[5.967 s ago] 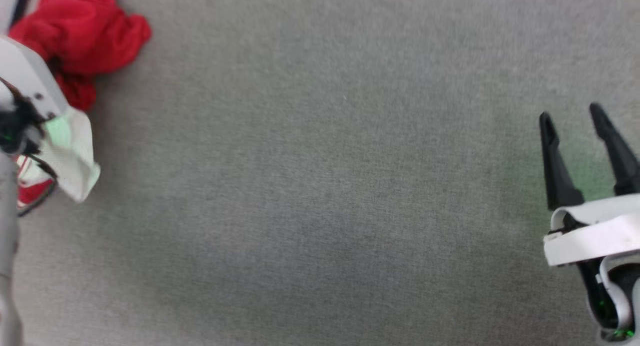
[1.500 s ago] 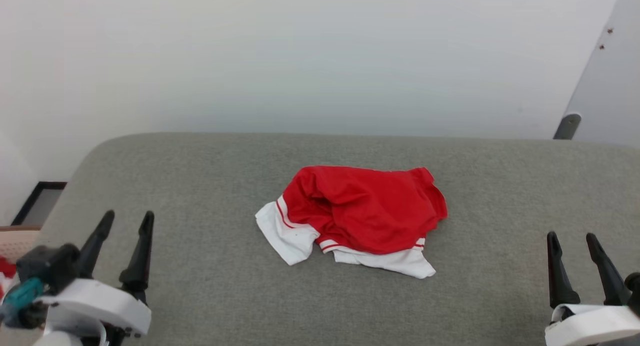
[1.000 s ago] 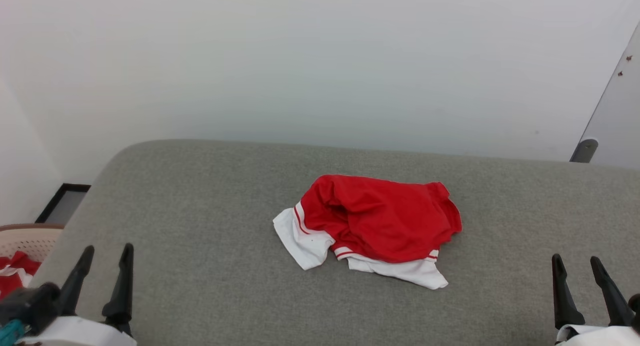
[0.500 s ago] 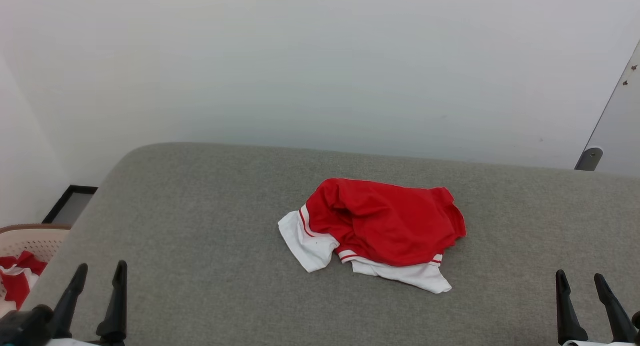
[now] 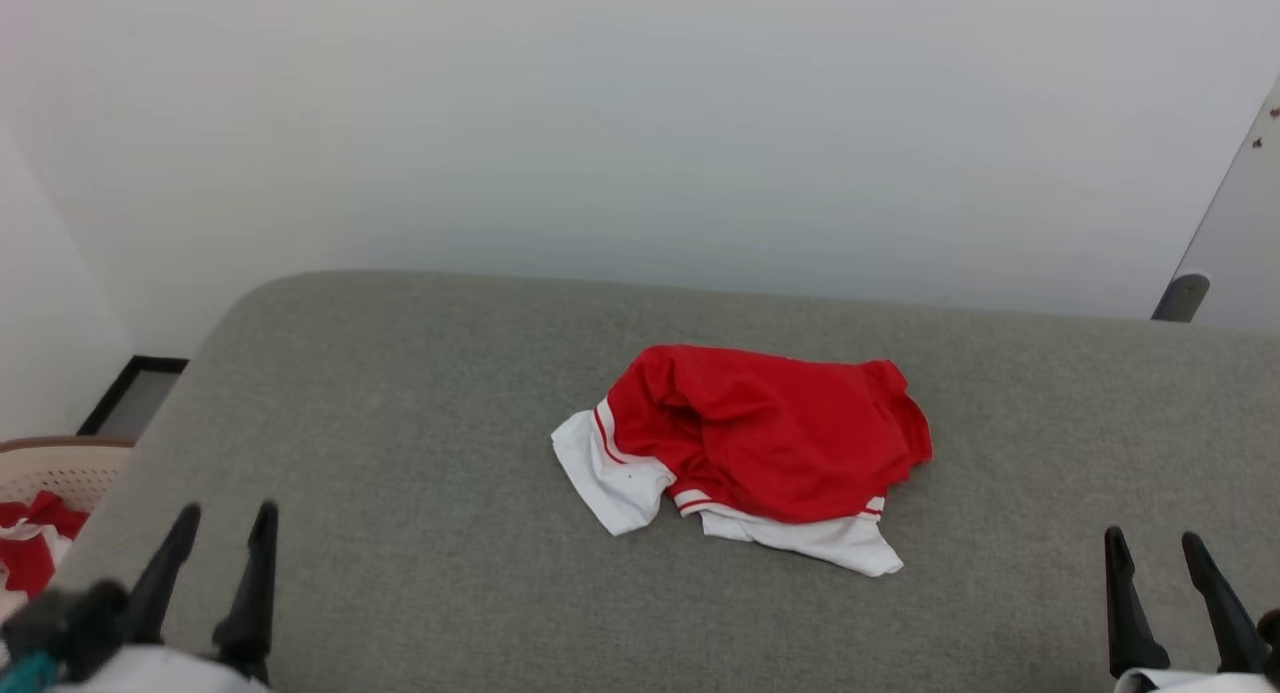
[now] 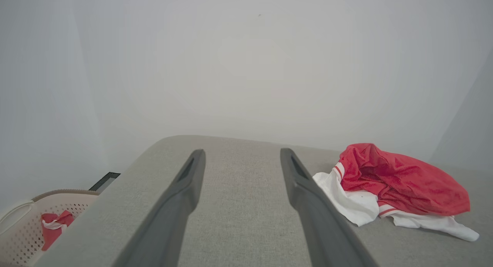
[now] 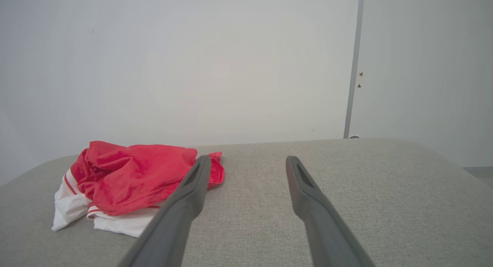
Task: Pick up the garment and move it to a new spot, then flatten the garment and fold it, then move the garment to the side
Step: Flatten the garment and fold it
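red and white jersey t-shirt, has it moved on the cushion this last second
No. The red jersey T-shirt sits as far from the grey cushion's back edge as before; the camera shifted.

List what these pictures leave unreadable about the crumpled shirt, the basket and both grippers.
- garment: any print on its front, buried in its own folds in all three views.
- basket: its full shape and the red cloth inside, cut by the head view's left edge.
- left gripper: its body, blurred at the head view's bottom edge.
- right gripper: its body, cut off by that same edge.
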Motion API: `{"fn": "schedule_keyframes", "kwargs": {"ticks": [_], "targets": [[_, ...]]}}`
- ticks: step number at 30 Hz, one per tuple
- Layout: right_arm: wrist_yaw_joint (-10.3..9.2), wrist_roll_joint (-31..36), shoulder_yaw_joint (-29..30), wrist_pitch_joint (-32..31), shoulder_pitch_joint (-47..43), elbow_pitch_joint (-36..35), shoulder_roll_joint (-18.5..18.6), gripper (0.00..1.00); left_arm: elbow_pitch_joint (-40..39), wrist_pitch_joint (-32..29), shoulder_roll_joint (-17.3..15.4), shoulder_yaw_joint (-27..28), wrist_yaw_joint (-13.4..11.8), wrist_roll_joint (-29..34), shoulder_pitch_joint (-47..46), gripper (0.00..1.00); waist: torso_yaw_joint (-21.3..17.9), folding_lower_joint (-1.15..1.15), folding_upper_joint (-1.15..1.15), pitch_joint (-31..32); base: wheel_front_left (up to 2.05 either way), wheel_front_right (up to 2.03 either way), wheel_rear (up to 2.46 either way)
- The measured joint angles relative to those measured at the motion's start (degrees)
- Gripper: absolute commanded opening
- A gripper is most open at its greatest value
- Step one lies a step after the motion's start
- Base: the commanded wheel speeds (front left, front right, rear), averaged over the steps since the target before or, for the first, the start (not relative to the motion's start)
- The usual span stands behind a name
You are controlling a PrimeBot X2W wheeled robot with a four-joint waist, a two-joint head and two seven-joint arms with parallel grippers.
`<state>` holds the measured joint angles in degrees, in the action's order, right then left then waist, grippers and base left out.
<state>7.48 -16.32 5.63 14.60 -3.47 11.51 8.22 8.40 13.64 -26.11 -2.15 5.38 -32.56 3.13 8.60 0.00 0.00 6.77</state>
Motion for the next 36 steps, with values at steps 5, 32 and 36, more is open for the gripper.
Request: {"fn": "schedule_keyframes", "kwargs": {"ticks": [5, 32, 36], "targets": [[0.00, 0.27, -1.16, -0.77, 2.23, -0.87, 0.33, 1.00, -0.10, -5.36, -1.51, -1.92, 0.76, -2.00, -5.63, 1.00, -0.76, 0.00, 0.00, -1.93, 0.00, 0.00, 0.00], [0.00, 0.74, -7.28, -0.40, 17.46, -3.86, 1.36, 1.00, 18.50, -50.52, -6.22, -13.15, -0.85, -16.62, -38.54, 1.00, -12.90, 0.00, 0.00, -21.75, 0.00, 0.00, 0.00], [0.00, 0.75, -7.17, -0.08, 18.11, -3.87, 1.12, 1.00, 21.64, -53.53, -5.76, -14.35, -1.44, -16.79, -40.79, 1.00, -14.67, 0.00, 0.00, -24.18, 0.00, 0.00, 0.00]]}}
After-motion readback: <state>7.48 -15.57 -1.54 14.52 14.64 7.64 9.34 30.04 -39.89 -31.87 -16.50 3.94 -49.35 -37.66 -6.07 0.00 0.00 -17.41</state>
